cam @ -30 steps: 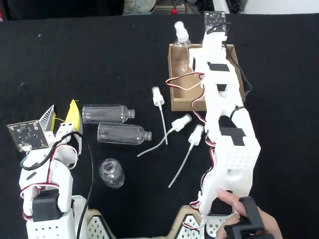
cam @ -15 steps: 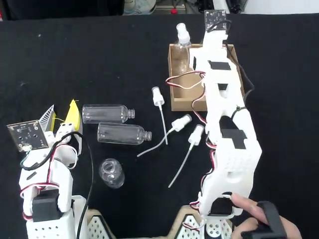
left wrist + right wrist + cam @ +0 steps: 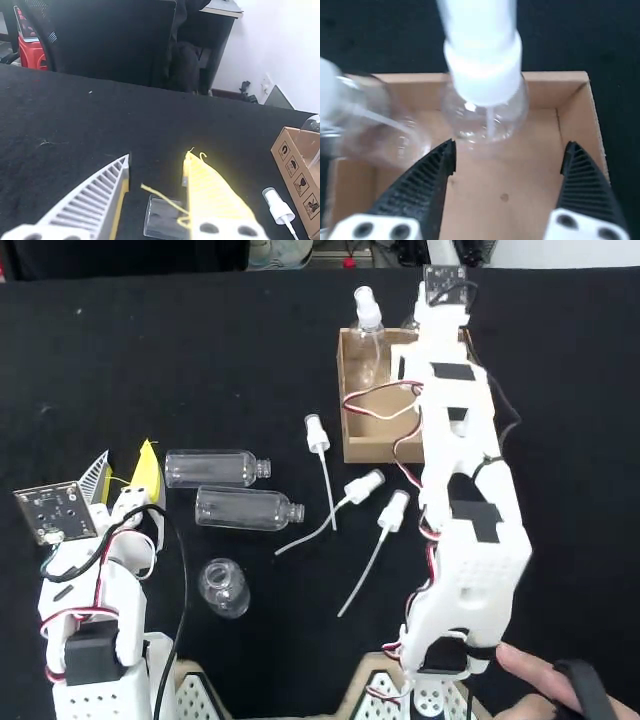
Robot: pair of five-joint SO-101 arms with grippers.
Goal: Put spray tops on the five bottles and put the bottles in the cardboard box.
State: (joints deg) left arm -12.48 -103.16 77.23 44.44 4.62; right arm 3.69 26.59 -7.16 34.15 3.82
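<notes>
My right arm (image 3: pixel 455 440) stretches over the cardboard box (image 3: pixel 352 420). Its gripper (image 3: pixel 510 146) is open above the box floor (image 3: pixel 520 200). A clear bottle with a white spray top (image 3: pixel 482 65) stands in the box just beyond the black fingertips (image 3: pixel 440 160), untouched. A second capped bottle (image 3: pixel 365 135) stands beside it and rises at the box's far left corner (image 3: pixel 366 325). Two uncapped bottles (image 3: pixel 217 468) (image 3: pixel 248 508) lie on the table and a third (image 3: pixel 223 587) stands upright. Three loose spray tops (image 3: pixel 318 435) (image 3: pixel 365 485) (image 3: pixel 393 510) lie between them and the box. My left gripper (image 3: pixel 125 452) (image 3: pixel 156 157) is open near the lying bottle (image 3: pixel 162 217).
The table is covered in black cloth (image 3: pixel 200 360). Both arm bases stand at the near edge (image 3: pixel 100 680). Red cables (image 3: pixel 370 405) hang from my right arm over the box. Open cloth lies left of the box and beyond the left gripper.
My right arm has shifted slightly to the right and back toward the near edge. The bottles, spray tops and left arm have not moved.
</notes>
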